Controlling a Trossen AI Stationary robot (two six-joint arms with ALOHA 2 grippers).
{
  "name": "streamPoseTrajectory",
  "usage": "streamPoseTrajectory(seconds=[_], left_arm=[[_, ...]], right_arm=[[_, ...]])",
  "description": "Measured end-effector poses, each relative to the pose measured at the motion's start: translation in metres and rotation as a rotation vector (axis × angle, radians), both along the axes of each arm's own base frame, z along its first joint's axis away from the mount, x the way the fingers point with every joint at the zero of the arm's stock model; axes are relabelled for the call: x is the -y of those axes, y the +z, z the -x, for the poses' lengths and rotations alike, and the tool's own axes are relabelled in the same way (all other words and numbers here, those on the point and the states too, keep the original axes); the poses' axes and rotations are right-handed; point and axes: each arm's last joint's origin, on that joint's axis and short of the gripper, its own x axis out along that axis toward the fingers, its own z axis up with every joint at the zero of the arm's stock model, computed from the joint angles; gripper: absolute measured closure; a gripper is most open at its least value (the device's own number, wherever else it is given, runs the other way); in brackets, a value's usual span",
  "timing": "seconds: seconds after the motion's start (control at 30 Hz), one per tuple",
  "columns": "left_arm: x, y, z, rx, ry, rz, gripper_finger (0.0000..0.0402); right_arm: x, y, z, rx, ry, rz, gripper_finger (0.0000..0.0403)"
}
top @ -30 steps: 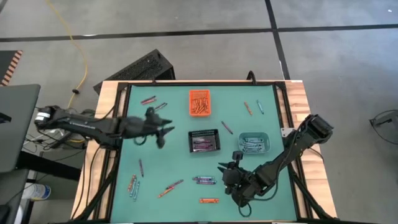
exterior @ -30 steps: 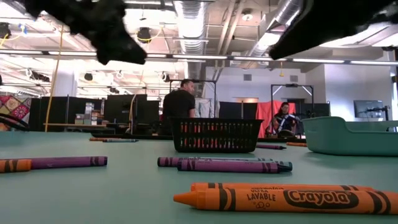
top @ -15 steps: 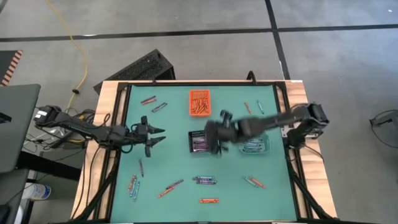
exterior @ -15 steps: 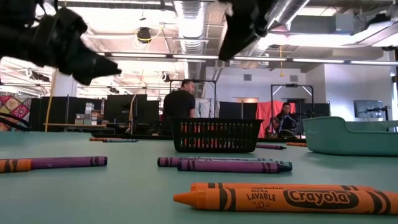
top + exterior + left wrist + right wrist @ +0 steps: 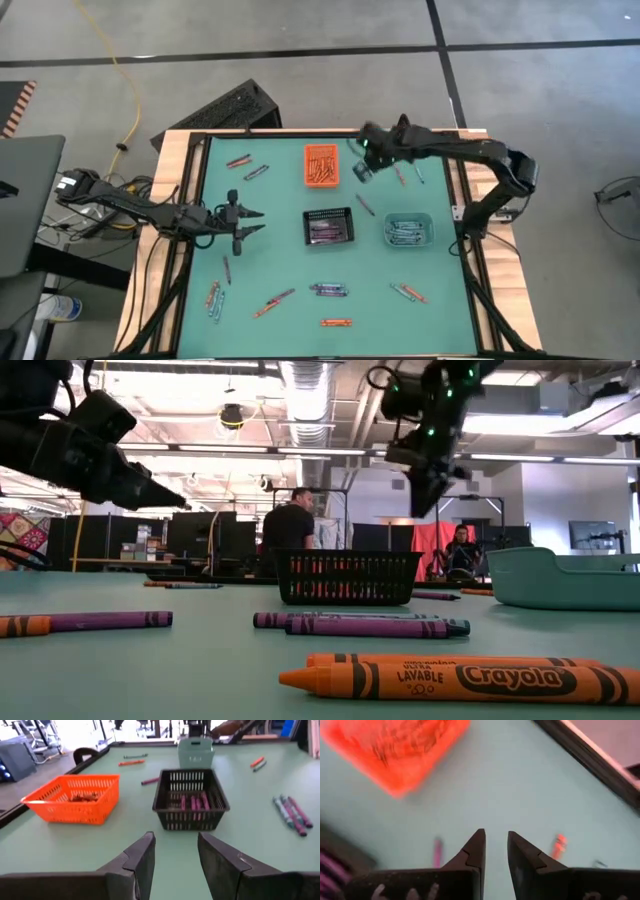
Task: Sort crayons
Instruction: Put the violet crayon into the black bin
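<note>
We see crayons lying flat, scattered loose over the green tabletop, orange, purple and teal, with more sorted inside the bins.

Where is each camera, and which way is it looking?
High view: above the table, looking straight down; shows both arms, left pincer and right pincer.
Low view: at tabletop height, looking across an orange crayon into the room; the arms hang in from above.
Left wrist view: on the left arm, facing the black mesh basket; its own fingers show.
Right wrist view: on the right arm, looking down at the orange basket; own fingers show.
Shared: both wrist views show the orange basket.
</note>
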Motion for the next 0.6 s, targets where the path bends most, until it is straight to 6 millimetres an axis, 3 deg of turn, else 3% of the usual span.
streamPoseTrajectory(seconds=[0.1, 0.23, 0.37, 0.6], left_arm=[[0.0, -0.002, 0.0, -0.025, 0.004, -0.013, 0.0262], [0.0, 0.002, 0.0, 0.01, 0.011, -0.038, 0.0262], [0.0, 0.008, -0.001, 0.061, 0.008, -0.064, 0.0262], [-0.006, 0.006, 0.001, 0.029, 0.214, -0.133, 0.0262]], right_arm=[[0.022, 0.003, -0.014, 0.28, 0.024, -0.042, 0.0328], [0.024, 0.021, -0.059, 0.621, 0.235, 0.113, 0.0329], [0.024, 0.019, -0.104, 0.682, 0.38, 0.172, 0.0338], [0.041, -0.026, -0.18, 0.665, 0.59, 0.086, 0.0353]])
